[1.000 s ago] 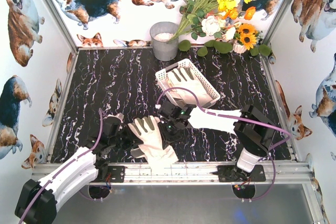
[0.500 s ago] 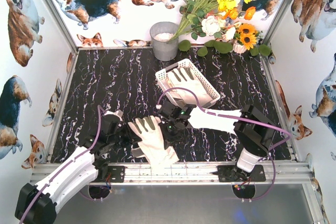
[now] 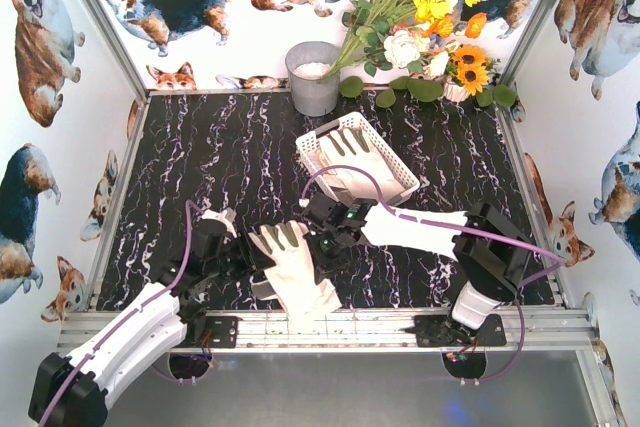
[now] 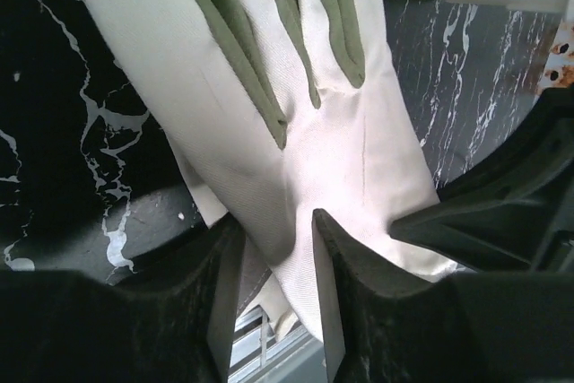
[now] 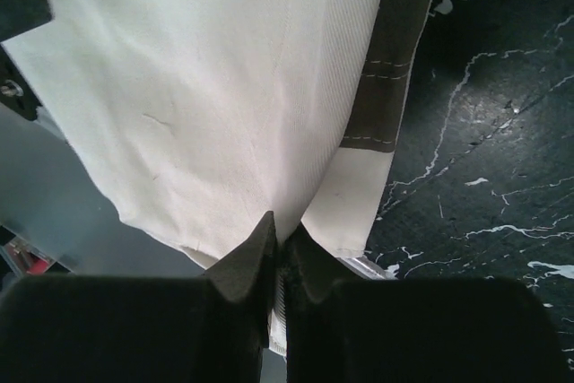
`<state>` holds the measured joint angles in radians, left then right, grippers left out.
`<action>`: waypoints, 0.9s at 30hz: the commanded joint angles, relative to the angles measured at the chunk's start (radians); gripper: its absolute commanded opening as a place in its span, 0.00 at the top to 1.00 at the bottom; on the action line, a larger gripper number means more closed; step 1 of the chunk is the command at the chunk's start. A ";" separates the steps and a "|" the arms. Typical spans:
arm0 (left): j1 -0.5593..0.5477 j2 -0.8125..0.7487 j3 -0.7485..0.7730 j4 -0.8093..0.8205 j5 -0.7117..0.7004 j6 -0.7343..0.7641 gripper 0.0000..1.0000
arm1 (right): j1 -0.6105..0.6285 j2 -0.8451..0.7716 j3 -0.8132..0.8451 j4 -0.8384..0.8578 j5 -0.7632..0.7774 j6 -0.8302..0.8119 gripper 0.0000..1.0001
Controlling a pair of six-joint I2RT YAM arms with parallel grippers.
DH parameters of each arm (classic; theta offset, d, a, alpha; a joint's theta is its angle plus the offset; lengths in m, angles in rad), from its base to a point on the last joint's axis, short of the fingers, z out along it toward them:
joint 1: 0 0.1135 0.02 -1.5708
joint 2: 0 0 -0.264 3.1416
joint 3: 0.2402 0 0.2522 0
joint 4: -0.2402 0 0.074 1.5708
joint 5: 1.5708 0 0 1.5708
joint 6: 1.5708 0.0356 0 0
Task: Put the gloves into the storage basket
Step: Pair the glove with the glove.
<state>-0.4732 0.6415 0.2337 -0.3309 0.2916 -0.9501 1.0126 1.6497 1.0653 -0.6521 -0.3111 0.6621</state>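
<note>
Loose glove [image 3: 292, 269] flat on table [image 3: 220, 167] near front rail: right gripper [image 5: 280, 235] pinching its fabric, left gripper [image 4: 273, 221] fingers spread astride its edge; second glove [image 3: 355, 159] inside storage basket [image 3: 392, 155].

Top camera overhead, looking down; wrist cameras close, both on glove [image 3: 292, 269].

A staged robot test cell: aluminium rail [image 3: 380, 324] along the table's [image 3: 220, 167] near edge, corgi-print walls [image 3: 70, 177] on three sides, flowers [image 3: 420, 7] at the far right corner.
</note>
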 commanded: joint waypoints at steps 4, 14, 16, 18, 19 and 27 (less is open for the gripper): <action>0.007 -0.027 0.007 0.102 0.039 0.003 0.64 | 0.004 0.008 0.039 -0.040 0.039 0.019 0.90; 0.007 -0.046 0.010 0.178 0.105 0.003 0.56 | 0.002 -0.016 0.041 -0.045 0.070 0.015 0.60; 0.007 -0.057 0.015 0.180 0.107 0.003 0.54 | 0.000 -0.031 0.039 -0.048 0.085 0.015 0.54; 0.007 -0.059 0.012 0.181 0.109 -0.003 0.54 | 0.000 -0.046 0.037 -0.057 0.113 0.014 0.49; 0.007 -0.057 0.010 0.184 0.111 -0.007 0.54 | -0.001 -0.057 0.037 -0.063 0.130 0.010 0.47; 0.007 -0.023 0.001 0.243 0.122 -0.056 0.54 | 0.005 -0.217 0.014 0.023 0.150 -0.068 0.37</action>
<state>-0.4736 0.6067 0.2241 -0.1478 0.4000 -0.9806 1.0126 1.5349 1.0710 -0.7300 -0.1570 0.6456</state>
